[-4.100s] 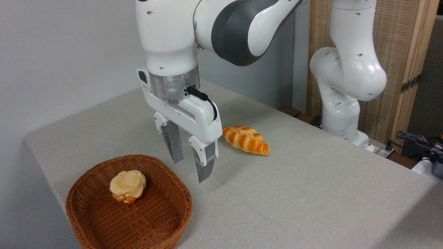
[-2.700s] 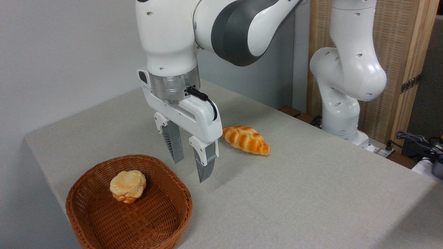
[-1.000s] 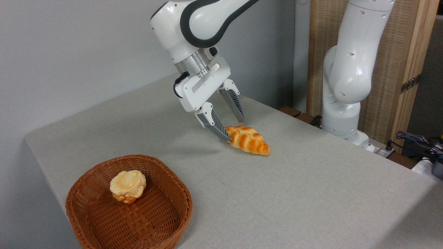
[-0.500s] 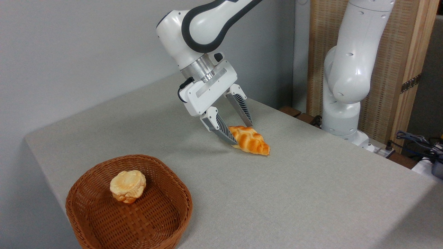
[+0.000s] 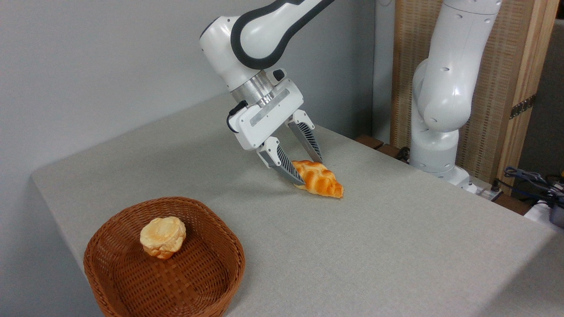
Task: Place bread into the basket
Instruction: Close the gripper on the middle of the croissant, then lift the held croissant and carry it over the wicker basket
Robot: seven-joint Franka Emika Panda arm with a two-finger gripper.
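From where I stand the job looks barely begun. The braided loaf (image 5: 318, 178) lies flat on the grey tablecloth (image 5: 374, 246), toward the far side, its pointed end aimed right, well apart from the wicker basket (image 5: 132, 281) at the near left corner. The gripper (image 5: 310, 171) is tilted down over the loaf's blunt left end with its jaws spread wide: one ribbed finger (image 5: 286, 166) sits low against the near side of that end, the other (image 5: 310, 141) stands just behind it on the far side. Nothing is gripped; the loaf rests on the cloth with the fingers straddling it, and I can't tell whether the near finger actually touches the crust. A small pale round bun (image 5: 163, 237) already sits in the basket, left of its centre, leaving bare weave to the right. As I judge it, the closing, the lift, the carry and the drop into the basket all remain.
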